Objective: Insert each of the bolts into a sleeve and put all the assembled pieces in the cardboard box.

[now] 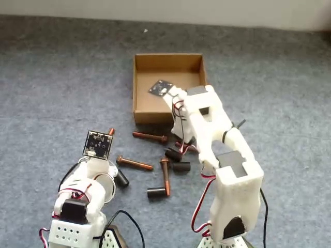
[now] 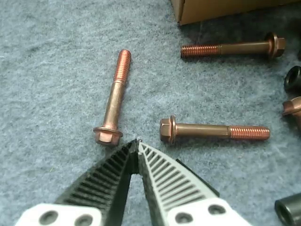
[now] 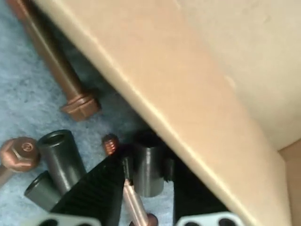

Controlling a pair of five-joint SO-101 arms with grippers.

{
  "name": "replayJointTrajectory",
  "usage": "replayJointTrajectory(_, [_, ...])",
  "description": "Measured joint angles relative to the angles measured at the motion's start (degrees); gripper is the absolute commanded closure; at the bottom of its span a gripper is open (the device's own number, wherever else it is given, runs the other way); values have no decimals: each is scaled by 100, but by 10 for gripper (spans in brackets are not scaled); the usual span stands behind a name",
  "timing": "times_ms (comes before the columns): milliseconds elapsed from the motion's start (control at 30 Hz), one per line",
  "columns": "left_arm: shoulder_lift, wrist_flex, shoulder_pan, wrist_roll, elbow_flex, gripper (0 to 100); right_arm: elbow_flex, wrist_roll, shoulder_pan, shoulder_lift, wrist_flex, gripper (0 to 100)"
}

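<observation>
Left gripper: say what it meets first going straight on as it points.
Likely the carpet: the left gripper aims into the gap between the heads of the lengthwise bolt and the crosswise bolt, close to both.

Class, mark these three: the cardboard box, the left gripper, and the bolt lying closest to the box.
cardboard box (image 1: 150,118), high view, on its front wall.
left gripper (image 2: 137,142), left wrist view, where its closed fingertips meet.
bolt closest to the box (image 1: 149,136), high view, on the middle of its shaft.

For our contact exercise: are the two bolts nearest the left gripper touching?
Apart. Left wrist view shows carpet between one bolt and the other bolt.
</observation>
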Motion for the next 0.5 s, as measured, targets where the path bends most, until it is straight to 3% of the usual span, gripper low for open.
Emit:
replayJointTrajectory(233, [0, 0, 0, 0, 0, 992, 9, 0, 9, -352, 440, 993])
replayJointTrajectory(500, [0, 0, 0, 0, 0, 992, 237, -695, 9, -2242, 818, 993])
